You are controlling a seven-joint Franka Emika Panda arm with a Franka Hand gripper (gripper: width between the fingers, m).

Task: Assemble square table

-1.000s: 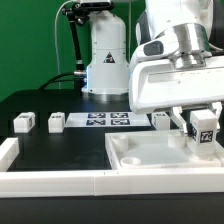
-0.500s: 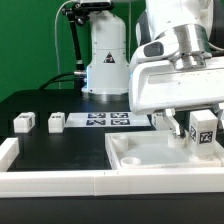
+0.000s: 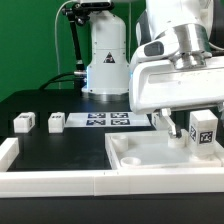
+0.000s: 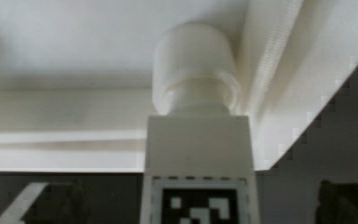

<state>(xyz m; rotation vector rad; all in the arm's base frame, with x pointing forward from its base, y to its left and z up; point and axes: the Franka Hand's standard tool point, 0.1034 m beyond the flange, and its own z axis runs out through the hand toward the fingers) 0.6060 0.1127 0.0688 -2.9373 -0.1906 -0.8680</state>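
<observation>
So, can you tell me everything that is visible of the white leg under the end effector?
The leg is a white, plastic-looking block with black-and-white tags on two faces and a rounded peg at one end. It stands upright in a corner of the tabletop slab, at the exterior view's right, peg against the slab beside the raised rim. The open end effector flanks it without touching.

My white arm (image 3: pixel 178 45) is reaching down at the exterior view's right, with the wrist pointing down at a slant. My gripper (image 3: pixel 187 127) is hanging low, its broad white body sitting tilted. My two fingers (image 3: pixel 164 122) are standing wide apart, the jaws open and clamping nothing. The finger nearer the exterior view's left is showing plainly; the other is mostly hidden.
</observation>
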